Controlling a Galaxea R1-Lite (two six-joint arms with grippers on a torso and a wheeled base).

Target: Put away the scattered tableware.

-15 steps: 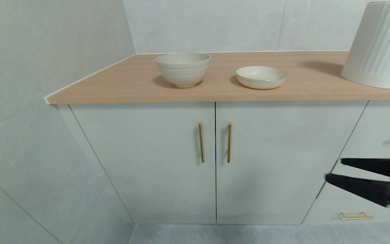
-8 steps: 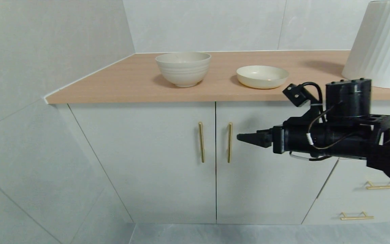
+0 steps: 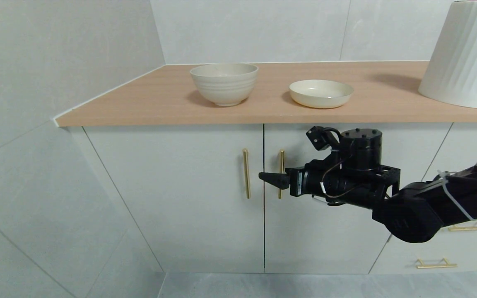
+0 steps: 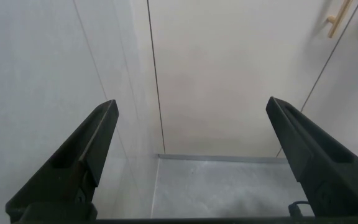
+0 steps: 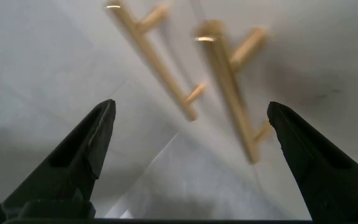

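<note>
Right wrist view footage placed the right gripper (image 5: 189, 109) nearest of all, its jaws spread wide and empty. Two slim brass bar handles (image 5: 229, 93) were seen beyond the gap, not yet touched. The left gripper (image 4: 191, 106) was likewise held released, gripping nothing, and was pointed at the foot of the pale cabinet.

In the head view the right gripper's tip was seen across the right door's brass handle (image 3: 281, 174), near the left door's brass handle (image 3: 246, 174). Trouble could be expected here. If the jaws were closed from this spot, both handles (they stand just beside each other) might be caught together, or a finger might be driven against the white door panel (image 3: 329, 231). A door pulled open might also be swung into the arm.

Farther back, on the wooden countertop (image 3: 147, 107), the deep beige ribbed bowl (image 3: 224, 84) and the shallow cream dish (image 3: 321, 93) were found standing apart, not yet put away. The tall white fluted container (image 3: 466, 54) was set at the far right.

Compared with half a second earlier, the right gripper had been carried leftward and slightly lower, from short of the right handle to across it. The tableware had not been shifted.
</note>
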